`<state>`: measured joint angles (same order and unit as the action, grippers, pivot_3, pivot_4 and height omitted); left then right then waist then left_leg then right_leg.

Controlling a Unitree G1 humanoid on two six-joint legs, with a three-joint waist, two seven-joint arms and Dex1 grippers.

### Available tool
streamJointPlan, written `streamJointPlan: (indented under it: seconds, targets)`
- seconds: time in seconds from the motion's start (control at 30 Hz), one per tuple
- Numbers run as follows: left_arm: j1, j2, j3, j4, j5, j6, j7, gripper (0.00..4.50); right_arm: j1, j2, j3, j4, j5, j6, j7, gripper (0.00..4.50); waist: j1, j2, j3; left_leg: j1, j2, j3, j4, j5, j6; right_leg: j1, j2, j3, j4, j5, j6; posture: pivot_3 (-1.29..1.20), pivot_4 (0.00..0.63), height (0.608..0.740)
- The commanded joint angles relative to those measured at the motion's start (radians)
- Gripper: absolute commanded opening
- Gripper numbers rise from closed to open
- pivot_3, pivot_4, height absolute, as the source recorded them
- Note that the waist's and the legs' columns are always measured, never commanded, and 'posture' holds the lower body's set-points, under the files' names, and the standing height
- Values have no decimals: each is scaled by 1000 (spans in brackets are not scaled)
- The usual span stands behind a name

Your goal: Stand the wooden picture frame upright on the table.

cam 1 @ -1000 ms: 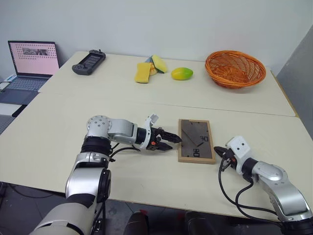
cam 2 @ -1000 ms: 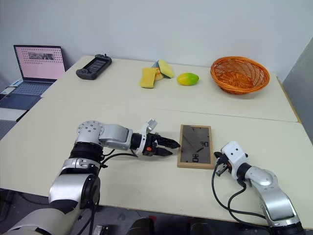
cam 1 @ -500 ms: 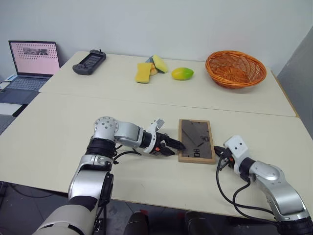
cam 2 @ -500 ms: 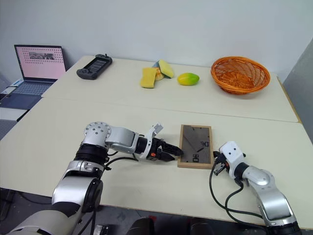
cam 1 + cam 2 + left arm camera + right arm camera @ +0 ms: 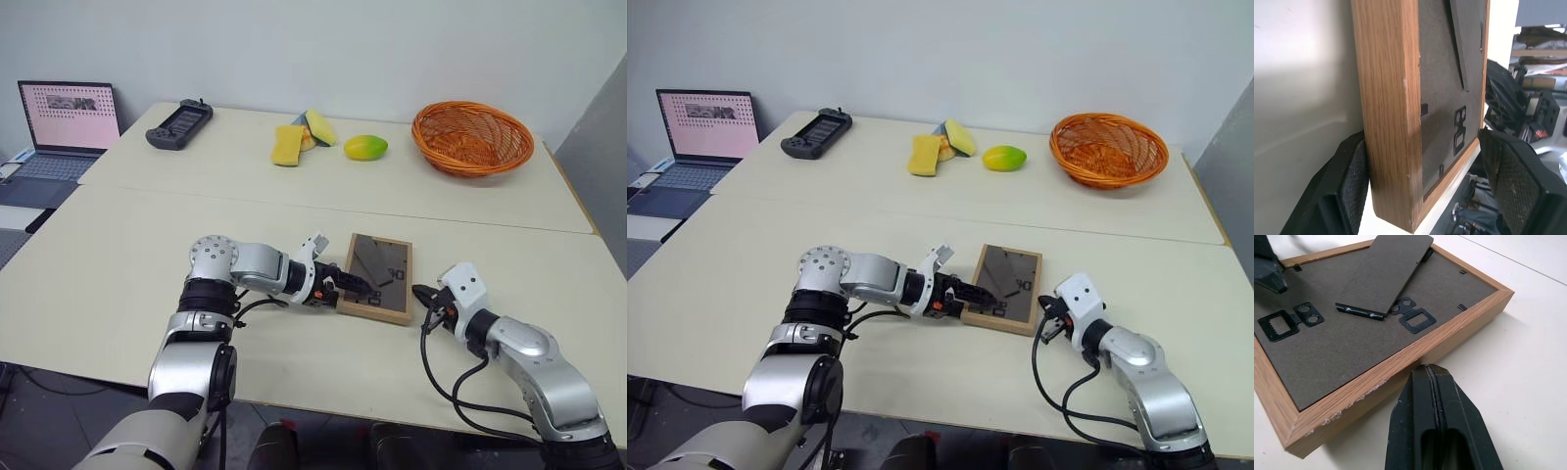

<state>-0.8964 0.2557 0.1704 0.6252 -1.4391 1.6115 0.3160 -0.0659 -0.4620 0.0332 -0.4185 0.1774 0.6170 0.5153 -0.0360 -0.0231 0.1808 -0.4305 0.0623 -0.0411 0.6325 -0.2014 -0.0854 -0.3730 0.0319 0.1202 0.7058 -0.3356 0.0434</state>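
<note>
Wood, light and oak-toned, makes up the small rectangular picture frame [image 5: 377, 278], which sits back side up near the front edge of the large pale cream table [image 5: 118, 255], between the two arms, with its left edge raised off the tabletop. Its dark grey fibreboard back carries a loose stand flap [image 5: 1385, 271], black metal hanger plates [image 5: 1288, 320] and small turn clips; dark marks show on it from the head views, too small to read as writing. The left gripper [image 5: 355, 288] has its black fingers spread wide over the frame's left edge, one ribbed pad [image 5: 1354, 183] under the wood and the other [image 5: 1511, 181] above the grey back without pressing on it. The right gripper [image 5: 421, 294] lies low just beside the frame's right edge, its two black fingers [image 5: 1442, 431] pressed together with nothing between them. On the far table stand a woven orange wicker basket [image 5: 471, 137], a yellow-green mango [image 5: 364, 148], yellow sponges [image 5: 299, 137] and a black handheld controller [image 5: 177, 124]. An open laptop [image 5: 61, 132] at far left shows a pink screen, its content unreadable.
</note>
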Motion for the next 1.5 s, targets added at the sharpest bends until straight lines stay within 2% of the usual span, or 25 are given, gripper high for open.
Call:
streamJointPlan:
  seconds: [0.03, 0.37, 0.5, 0.67, 0.83, 1.07, 1.33, 1.5]
  targets:
    - [15, -12, 34, -19, -8, 3, 29, 3559, -11, 11, 9, -62, 15, 9, -10, 0, 0, 0, 0, 0, 0, 0, 0, 0, 0, 0, 0, 0, 0, 0, 0, 0, 150, 740]
    - [9, -22, 57, -18, -20, 3, 40, 3559, -11, 5, 2, -59, 16, 13, -11, 0, 0, 0, 0, 0, 0, 0, 0, 0, 0, 0, 0, 0, 0, 0, 0, 0, 150, 740]
    - [13, -32, 62, -32, -28, 3, 45, 2917, -7, 1, -1, -57, 15, 12, -11, 0, 0, 0, 0, 0, 0, 0, 0, 0, 0, 0, 0, 0, 0, 0, 0, 0, 150, 740]
    - [4, -43, 85, -28, -29, 3, 46, 1852, -5, -1, -3, -58, 15, 14, -13, 0, 0, 0, 0, 0, 0, 0, 0, 0, 0, 0, 0, 0, 0, 0, 0, 0, 150, 740]
    - [5, -53, 90, -39, -43, 3, 46, 1371, 1, -2, -4, -64, 17, 16, -14, 0, 1, 0, 0, 0, 0, 0, 0, 0, 0, 0, 0, 0, -1, 0, 0, 0, 150, 740]
    - [15, -54, 86, -56, -60, 3, 45, 1329, 5, -4, -2, -62, 13, 14, -15, 0, 1, 0, 0, 0, 0, 0, 0, 0, 0, 0, 0, 0, -1, 0, 0, 0, 150, 740]
    - [-55, 27, 105, -106, 58, -42, -157, 1329, 10, -54, -46, -29, 12, -15, 9, 0, 0, 0, 0, 0, 0, 0, -1, 0, -1, -1, 0, 0, -1, 0, 0, 0, 150, 740]
    - [-97, 172, -80, -258, 313, -247, -553, 1329, -12, -95, -96, 4, 34, -24, 43, 0, 1, -1, 0, -1, 0, 0, -3, 2, -4, -1, 0, 0, -3, 0, 0, 0, 150, 740]
